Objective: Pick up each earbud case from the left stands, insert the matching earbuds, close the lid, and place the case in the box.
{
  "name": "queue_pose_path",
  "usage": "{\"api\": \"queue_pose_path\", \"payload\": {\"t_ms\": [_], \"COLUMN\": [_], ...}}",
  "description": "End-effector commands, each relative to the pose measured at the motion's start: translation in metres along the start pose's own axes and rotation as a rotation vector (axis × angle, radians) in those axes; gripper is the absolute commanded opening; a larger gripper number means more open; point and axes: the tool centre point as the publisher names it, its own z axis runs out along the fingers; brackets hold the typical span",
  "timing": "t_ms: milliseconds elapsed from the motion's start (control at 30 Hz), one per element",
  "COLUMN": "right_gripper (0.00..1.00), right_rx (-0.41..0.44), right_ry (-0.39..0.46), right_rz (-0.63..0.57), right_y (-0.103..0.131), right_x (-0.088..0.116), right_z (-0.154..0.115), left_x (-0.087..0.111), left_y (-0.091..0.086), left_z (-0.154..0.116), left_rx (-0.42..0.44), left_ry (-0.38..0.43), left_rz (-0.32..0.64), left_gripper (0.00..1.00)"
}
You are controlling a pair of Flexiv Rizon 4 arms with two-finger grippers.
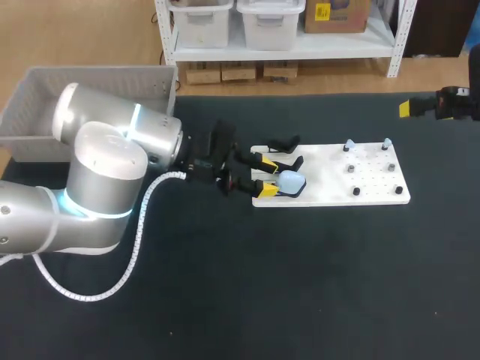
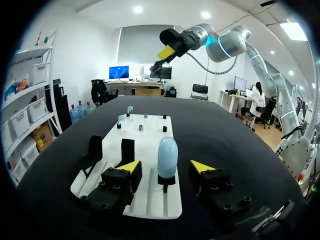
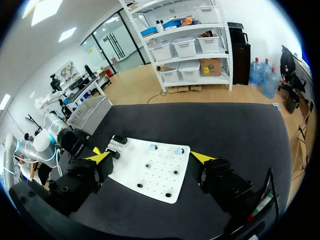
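A pale blue earbud case (image 1: 291, 181) stands upright on a black stand at the left end of the white board (image 1: 330, 196). My left gripper (image 1: 264, 175) is open and straddles it. In the left wrist view the case (image 2: 167, 156) rises between the two yellow fingertips (image 2: 129, 166), with a gap on each side. Two small pale earbuds (image 1: 349, 144) sit on pegs at the board's far right part. High off the table's far right side, my right gripper (image 3: 151, 157) hangs open and holds nothing, looking down on the board (image 3: 150, 172).
Beside the held-off case, two empty black stands (image 2: 95, 150) sit on the board's left end. Several dark pegs (image 1: 352, 171) dot its right half. A grey box (image 1: 90, 82) stands at the table's far left corner, behind my left arm (image 1: 105, 172).
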Motion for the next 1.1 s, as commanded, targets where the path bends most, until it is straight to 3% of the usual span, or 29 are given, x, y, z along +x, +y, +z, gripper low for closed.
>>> {"api": "queue_pose_path", "payload": {"t_ms": [33, 267, 700, 1100], "right_gripper": [1.0, 1.0, 1.0, 1.0], "right_rx": [0.001, 0.001, 0.001, 0.001], "right_ry": [0.001, 0.001, 0.001, 0.001], "right_rz": [0.0, 0.0, 0.0, 0.0], "right_y": [0.0, 0.0, 0.0, 0.0], "right_x": [0.0, 0.0, 0.0, 0.0], "right_z": [0.0, 0.0, 0.0, 0.0], "left_x": [0.0, 0.003, 0.003, 0.003], "left_y": [0.004, 0.003, 0.003, 0.002], "left_z": [0.005, 0.01, 0.012, 0.017], "left_rx": [0.012, 0.027, 0.039, 0.055], "left_ry": [0.003, 0.003, 0.003, 0.005], "left_rz": [0.0, -0.01, -0.01, -0.014], "left_gripper": [0.59, 0.6, 0.49, 0.47]}}
